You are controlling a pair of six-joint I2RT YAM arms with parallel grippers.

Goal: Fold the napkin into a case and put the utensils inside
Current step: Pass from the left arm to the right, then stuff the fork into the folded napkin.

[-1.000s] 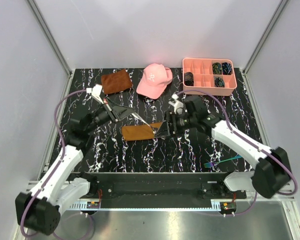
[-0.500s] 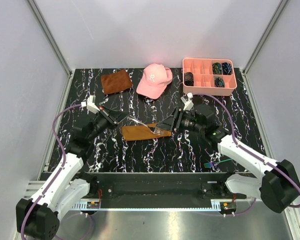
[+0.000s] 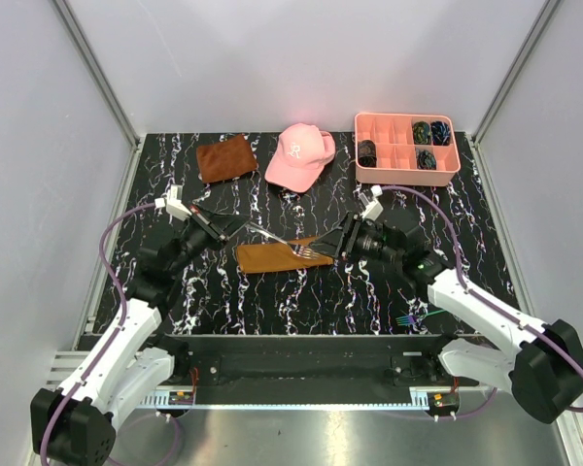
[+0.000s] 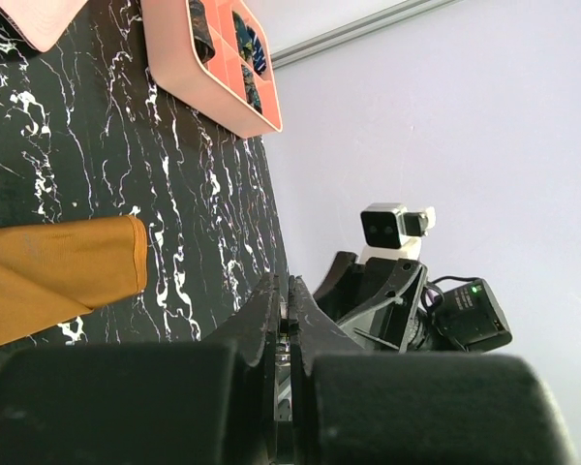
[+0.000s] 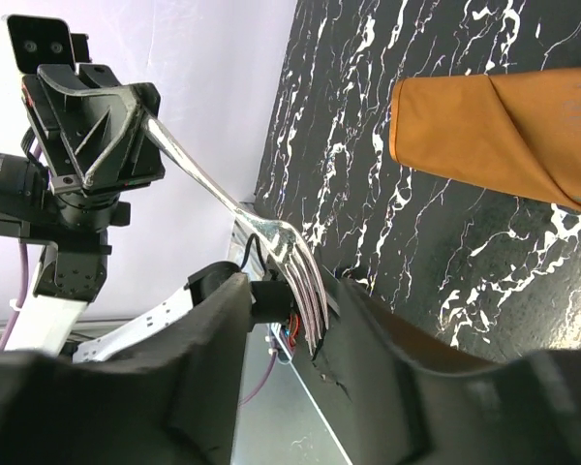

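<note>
Over the case [image 3: 267,257], a fork [image 3: 288,244] is pinched at its handle by the left gripper [image 3: 239,226]. Its tines are flanked by the right gripper [image 3: 333,249]; whether they are clamped cannot be told.

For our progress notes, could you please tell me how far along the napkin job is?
Done: the napkin lies folded long and narrow. In hand: the left gripper holds a fork by its handle, tines inside the right gripper, whose grip is unclear. Left: the fork has to go inside the folded napkin, as does a second utensil lying near the right arm.
</note>
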